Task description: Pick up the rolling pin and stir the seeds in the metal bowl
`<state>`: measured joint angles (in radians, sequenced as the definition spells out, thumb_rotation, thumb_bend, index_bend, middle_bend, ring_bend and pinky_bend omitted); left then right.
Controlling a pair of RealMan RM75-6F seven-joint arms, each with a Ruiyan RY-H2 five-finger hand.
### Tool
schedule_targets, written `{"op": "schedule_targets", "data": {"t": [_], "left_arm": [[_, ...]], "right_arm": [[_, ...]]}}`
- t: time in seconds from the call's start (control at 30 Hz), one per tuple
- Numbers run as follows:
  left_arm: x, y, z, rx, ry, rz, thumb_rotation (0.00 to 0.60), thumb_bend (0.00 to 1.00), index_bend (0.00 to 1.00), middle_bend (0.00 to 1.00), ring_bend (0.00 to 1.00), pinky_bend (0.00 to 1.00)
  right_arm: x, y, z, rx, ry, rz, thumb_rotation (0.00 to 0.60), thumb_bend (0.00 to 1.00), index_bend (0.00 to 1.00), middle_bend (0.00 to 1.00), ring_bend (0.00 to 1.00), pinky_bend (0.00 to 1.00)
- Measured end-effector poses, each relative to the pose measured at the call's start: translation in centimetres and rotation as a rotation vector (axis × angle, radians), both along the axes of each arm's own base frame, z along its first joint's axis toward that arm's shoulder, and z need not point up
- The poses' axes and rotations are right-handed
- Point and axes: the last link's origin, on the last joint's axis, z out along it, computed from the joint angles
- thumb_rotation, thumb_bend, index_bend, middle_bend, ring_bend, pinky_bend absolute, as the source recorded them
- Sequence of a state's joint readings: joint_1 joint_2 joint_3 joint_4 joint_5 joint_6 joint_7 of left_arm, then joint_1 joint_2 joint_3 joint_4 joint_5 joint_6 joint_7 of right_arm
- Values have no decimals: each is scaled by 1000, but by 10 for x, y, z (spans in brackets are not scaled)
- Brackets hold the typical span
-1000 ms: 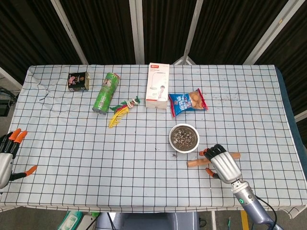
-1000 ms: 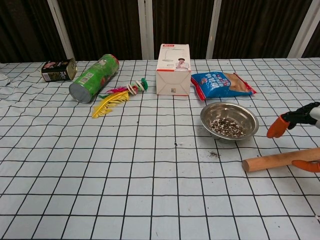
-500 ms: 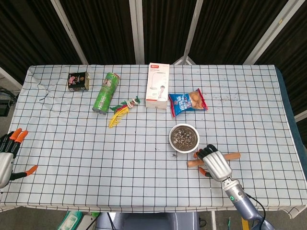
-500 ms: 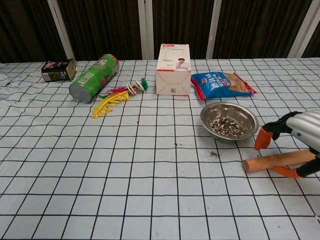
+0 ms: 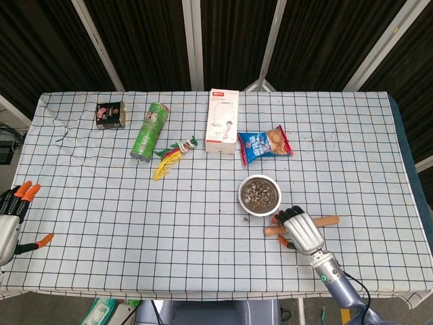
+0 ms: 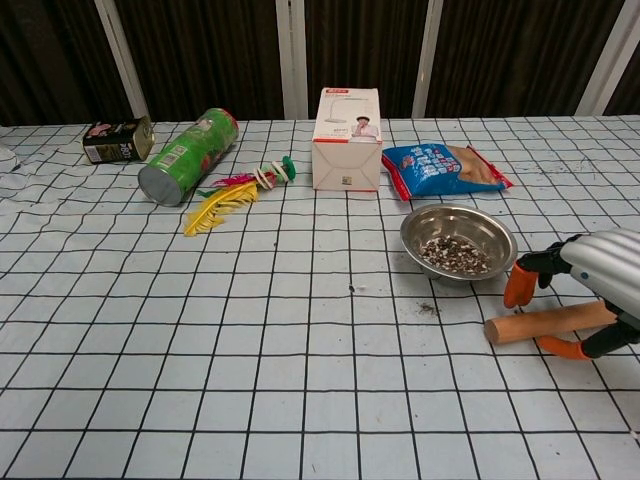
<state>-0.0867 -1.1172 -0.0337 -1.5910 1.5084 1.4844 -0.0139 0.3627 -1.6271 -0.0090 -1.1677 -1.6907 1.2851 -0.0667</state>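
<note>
At the far left edge, the left hand (image 5: 12, 215) idles off the worktop (image 5: 101, 203), fingers spread and empty. The metal bowl (image 6: 458, 241) of seeds (image 6: 452, 255) sits right of centre, with the rolling pin (image 6: 530, 324) lying flat just beside it. The right hand (image 6: 590, 290) has slid leftward along the pin over the last second and now straddles it, fingers curling either side but not yet clenched. Contact is hard to judge, and the pin's right end sticks out past the hand.

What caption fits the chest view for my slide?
Right hand straddles the rolling pin lying on the table beside the metal bowl of seeds.
</note>
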Motion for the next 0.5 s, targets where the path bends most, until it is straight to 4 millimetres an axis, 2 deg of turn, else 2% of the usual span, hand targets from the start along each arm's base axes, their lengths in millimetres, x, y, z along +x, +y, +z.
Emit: {"op": "schedule_targets", "data": {"t": [0.13, 0.5], "left_arm": [[-1, 0, 0, 1, 0, 1, 600, 201, 35, 0, 0, 0], [-1, 0, 0, 1, -1, 0, 600, 200, 35, 0, 0, 0]], "right_arm": [[4, 0, -2, 4, -13, 6, 600, 285, 468, 465, 416, 376], [14, -1, -12, 15, -41, 12, 600, 285, 485, 477, 428, 376]]}}
